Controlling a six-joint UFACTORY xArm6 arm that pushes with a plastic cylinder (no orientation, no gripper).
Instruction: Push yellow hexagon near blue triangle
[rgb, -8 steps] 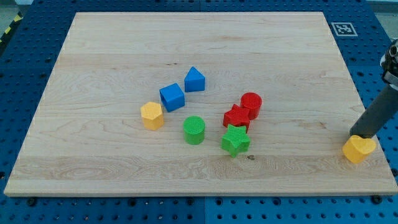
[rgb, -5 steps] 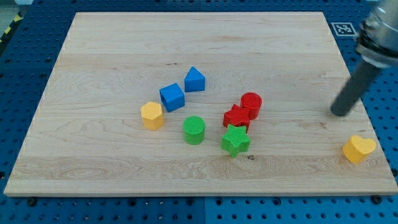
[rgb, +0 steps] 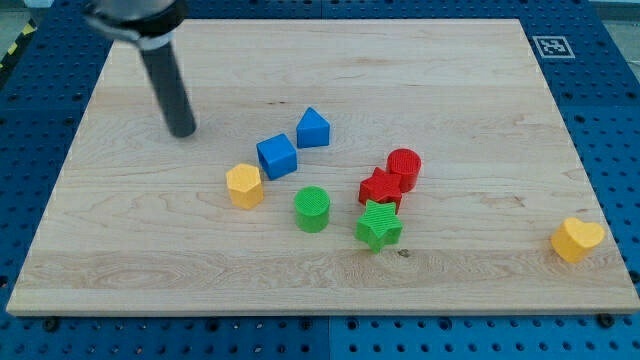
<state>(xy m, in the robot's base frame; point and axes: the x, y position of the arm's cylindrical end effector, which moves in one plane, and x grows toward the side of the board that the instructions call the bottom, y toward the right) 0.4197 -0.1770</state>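
Note:
The yellow hexagon (rgb: 244, 186) lies left of the board's middle. The blue cube (rgb: 276, 156) sits just up and right of it, almost touching. The blue triangle (rgb: 313, 128) lies beyond the cube, further up and right. My tip (rgb: 183, 131) rests on the board at the upper left, up and left of the yellow hexagon and well apart from it. The dark rod rises from the tip toward the view's top left.
A green cylinder (rgb: 312, 209), a green star (rgb: 379, 225), a red star (rgb: 380, 188) and a red cylinder (rgb: 404, 167) cluster right of the hexagon. A yellow heart (rgb: 577, 239) lies near the bottom right corner. A marker tag (rgb: 552, 46) sits beyond the wooden board (rgb: 450, 90), top right.
My tip has swept from beside the yellow heart at the right, across the board, to the upper left. No block has moved.

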